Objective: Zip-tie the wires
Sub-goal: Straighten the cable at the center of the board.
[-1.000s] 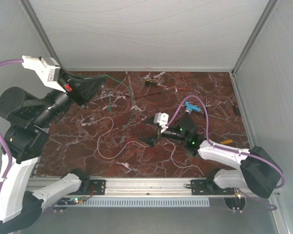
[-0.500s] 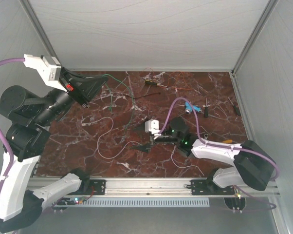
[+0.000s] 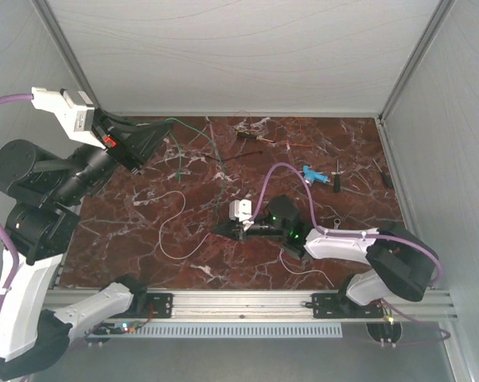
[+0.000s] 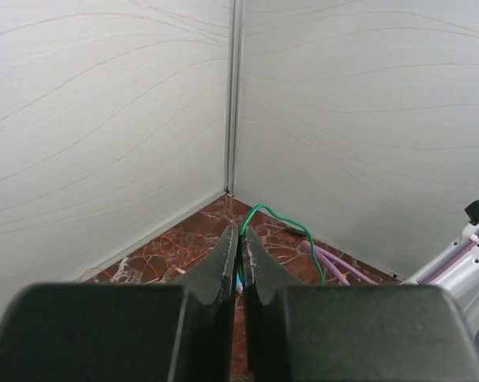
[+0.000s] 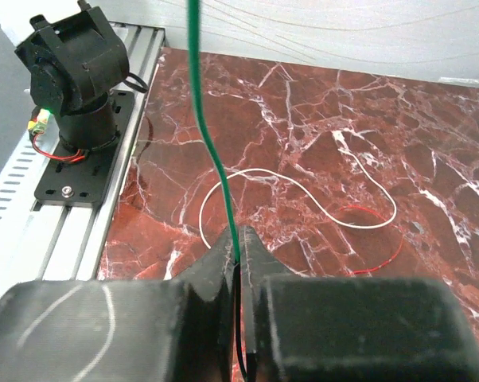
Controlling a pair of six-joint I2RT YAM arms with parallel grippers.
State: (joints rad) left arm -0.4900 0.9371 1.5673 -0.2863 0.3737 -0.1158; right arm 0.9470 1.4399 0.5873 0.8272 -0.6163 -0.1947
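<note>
A green wire [image 3: 216, 155] runs from my raised left gripper [image 3: 164, 127] at the back left down to my right gripper [image 3: 218, 229] low over the middle of the table. Both grippers are shut on this wire. In the left wrist view it leaves the closed left gripper [image 4: 240, 239] and arcs right as a green wire [image 4: 279, 216]. In the right wrist view the green wire [image 5: 208, 135] drops straight into the closed right gripper [image 5: 239, 245]. A white wire [image 3: 164, 231] loops on the marble left of the right gripper, and thin orange wires [image 4: 164, 251] lie near the back wall.
A blue-handled tool [image 3: 313, 173], a small screwdriver [image 3: 251, 137] and a thin black strip [image 3: 241, 157] lie on the far half of the table. A red wire [image 5: 379, 239] and the white wire [image 5: 303, 191] lie ahead of the right gripper. The left arm's base [image 5: 76, 79] stands on the near rail.
My right arm moved left across the table to the hanging green wire, and its jaws went from open to shut on it. The left gripper stayed raised and shut.
</note>
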